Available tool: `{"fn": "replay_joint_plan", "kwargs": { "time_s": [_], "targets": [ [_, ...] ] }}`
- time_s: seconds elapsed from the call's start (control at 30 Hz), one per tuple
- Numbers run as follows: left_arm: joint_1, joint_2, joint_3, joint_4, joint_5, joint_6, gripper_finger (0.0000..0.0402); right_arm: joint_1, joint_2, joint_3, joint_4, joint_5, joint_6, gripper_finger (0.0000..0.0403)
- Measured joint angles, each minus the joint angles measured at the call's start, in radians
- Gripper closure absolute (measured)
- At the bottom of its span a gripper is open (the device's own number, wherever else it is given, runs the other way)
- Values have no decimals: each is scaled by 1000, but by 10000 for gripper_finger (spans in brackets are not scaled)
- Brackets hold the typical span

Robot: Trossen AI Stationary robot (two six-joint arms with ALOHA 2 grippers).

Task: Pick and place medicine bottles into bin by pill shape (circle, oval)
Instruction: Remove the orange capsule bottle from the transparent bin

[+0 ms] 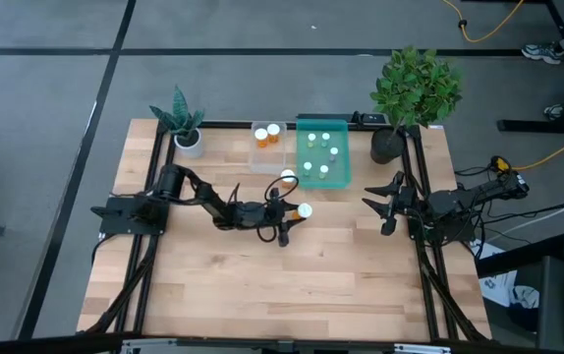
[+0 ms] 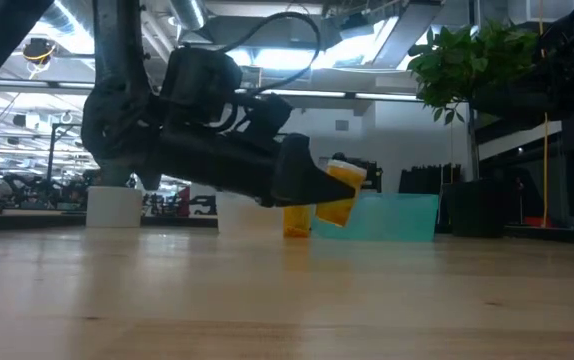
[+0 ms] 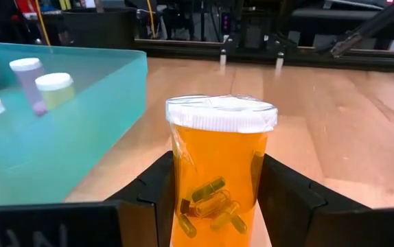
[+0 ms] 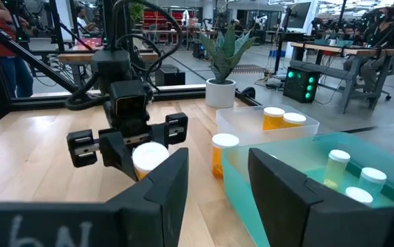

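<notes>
My left gripper [image 1: 297, 210] reaches to the table's middle and is shut on an orange medicine bottle with a white cap [image 3: 219, 171] that has oval capsules inside. A second orange bottle [image 1: 288, 177] stands on its base on the table by the bins. The clear bin [image 1: 267, 149] holds two orange bottles. The teal bin [image 1: 323, 153] holds several small pale bottles. My right gripper [image 1: 385, 205] waits open and empty at the table's right, and its fingers show in the right wrist view [image 4: 217, 182]. My left gripper pinches the bottle's orange body [image 3: 183, 185] below the cap between its two fingers [image 3: 290, 199]. The fingers come from the table's left, slanting a little downward. The bottle [image 2: 339, 196] is lifted clear of the table and tilted, its cap up.
A small potted plant in a white pot [image 1: 186, 128] stands at the far left. A larger bushy plant in a dark pot [image 1: 410, 98] stands at the far right, beside the teal bin. The near half of the wooden table [image 1: 282, 285] is bare.
</notes>
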Motion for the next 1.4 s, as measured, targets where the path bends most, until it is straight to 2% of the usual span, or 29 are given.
{"fn": "replay_joint_plan", "kwargs": {
  "time_s": [0.37,0.5,0.8,0.93,1.03,1.23,1.4],
  "targets": [
    [7,0,0,-17,0,-11,248,0,4,0,0,-4,40,249],
    [6,0,0,-7,14,-11,248,0,65,0,0,-49,55,249],
    [6,0,0,-7,16,-20,248,-10,363,0,11,-60,244,249],
    [6,0,4,-3,47,-21,248,-45,505,9,86,-116,292,249],
    [6,-1,13,-2,49,-10,248,-74,619,78,91,-156,302,249],
    [6,-1,13,-3,51,0,248,-135,863,221,39,-163,325,249],
    [6,-1,13,-3,72,0,248,-209,1064,262,24,-271,391,249]
  ]
}}
